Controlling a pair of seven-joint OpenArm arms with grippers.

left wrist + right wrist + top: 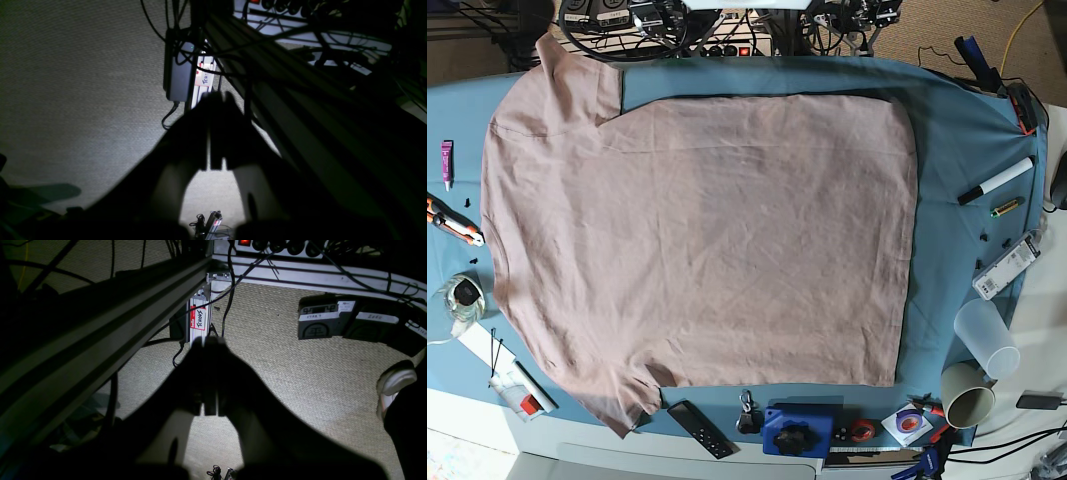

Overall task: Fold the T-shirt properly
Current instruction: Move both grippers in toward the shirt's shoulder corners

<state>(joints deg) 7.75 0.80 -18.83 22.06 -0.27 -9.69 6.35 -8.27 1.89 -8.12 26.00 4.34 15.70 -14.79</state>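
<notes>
The mauve T-shirt (697,240) lies spread flat on the blue-teal table cloth (957,130) in the base view. Its hem is at the right, and its short sleeves reach toward the upper left (577,70) and lower left (617,400). Both grippers show at the top edge of the base view. In the left wrist view my left gripper (217,97) is a dark silhouette, shut and holding nothing, pointed at carpeted floor beside the frame. In the right wrist view my right gripper (210,341) is likewise shut and empty. The shirt is out of both wrist views.
Around the shirt lie a marker (995,180), two cups (985,338) (967,393), a black remote (699,425), a blue block (797,430), a tape roll (465,295) and an orange cutter (452,225). Below, aluminium frame rails (100,336), foot pedals (320,321) and a shoe (395,380) show.
</notes>
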